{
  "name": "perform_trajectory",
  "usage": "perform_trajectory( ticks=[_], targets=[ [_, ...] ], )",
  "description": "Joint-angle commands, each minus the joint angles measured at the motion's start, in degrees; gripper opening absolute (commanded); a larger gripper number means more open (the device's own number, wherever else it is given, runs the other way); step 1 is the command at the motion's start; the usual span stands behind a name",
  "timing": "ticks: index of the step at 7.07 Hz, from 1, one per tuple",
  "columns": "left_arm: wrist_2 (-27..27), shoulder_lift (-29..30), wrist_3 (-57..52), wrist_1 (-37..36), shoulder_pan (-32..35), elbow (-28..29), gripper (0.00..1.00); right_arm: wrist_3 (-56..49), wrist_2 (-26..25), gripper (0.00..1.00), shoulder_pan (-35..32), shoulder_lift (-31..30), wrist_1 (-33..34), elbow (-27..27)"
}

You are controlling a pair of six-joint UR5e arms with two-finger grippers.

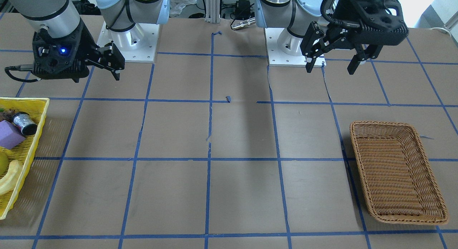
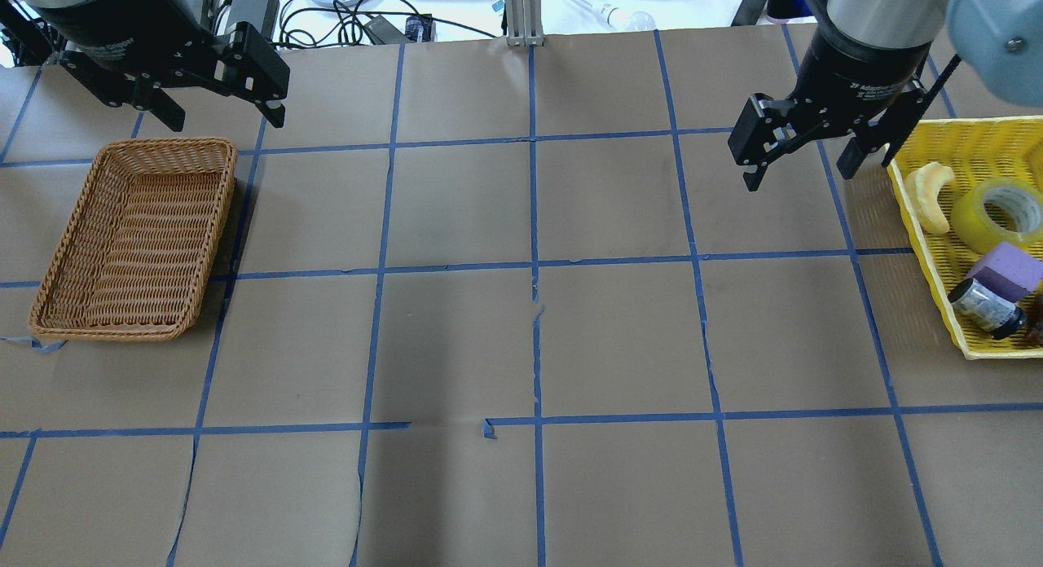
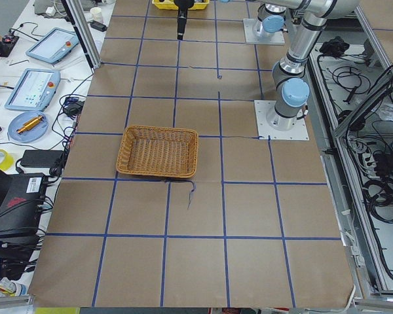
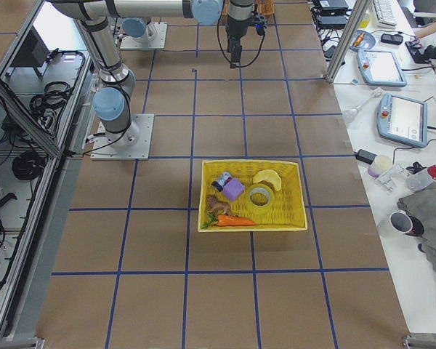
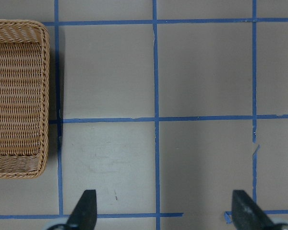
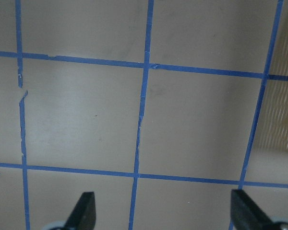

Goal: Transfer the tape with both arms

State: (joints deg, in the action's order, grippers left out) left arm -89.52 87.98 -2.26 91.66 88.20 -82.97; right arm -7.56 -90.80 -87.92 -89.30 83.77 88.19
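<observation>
Two baskets: wicker basket (image 2: 134,237) on the desk's (image 2: 456,347) left side, yellow basket (image 2: 978,147) on its right.
Tape (image 2: 974,221): lies in yellow basket, beside purple block (image 2: 1006,270).
Right gripper (image 2: 798,176): jaws spread wide, holding nothing, just beside yellow basket.
Left gripper (image 2: 226,120): jaws spread wide, holding nothing, hovers near wicker basket.

1. Overhead and front-facing views look steeply down on the surface (image 2: 456,347) from opposite sides, sharing the basket (image 2: 134,241).
2. 2 end views look along it, farther off.
3. 2 wrist views face down, close.

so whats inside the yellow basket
Inside: the tape, a pale banana-like piece, a purple block, a dark jar, a carrot, a brown lump. Anything beneath them is covered.
</observation>
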Motion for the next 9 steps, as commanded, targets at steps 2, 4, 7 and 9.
perform_trajectory(
  ticks=[2,4,7,9],
  targets=[
    [-0.04,-0.09,0.07,0.28,-0.04,-0.09,1.00,-0.09,0.19,1.00,-0.50,0.00,-0.09,0.05],
    [-0.13,-0.44,-0.02,0.54,-0.04,-0.18,1.00,0.00,-0.51,1.00,-2.87,0.09,-0.71,0.14],
    [0.05,-1.05,-0.02,0.28,-0.13,-1.41,1.00,-1.39,-1.30,1.00,3.06,2.97,1.65,0.14],
    [0.05,-1.06,-0.02,0.19,-0.22,-1.41,1.00,-21.15,-0.78,1.00,20.86,7.52,9.62,0.23]
  ],
)
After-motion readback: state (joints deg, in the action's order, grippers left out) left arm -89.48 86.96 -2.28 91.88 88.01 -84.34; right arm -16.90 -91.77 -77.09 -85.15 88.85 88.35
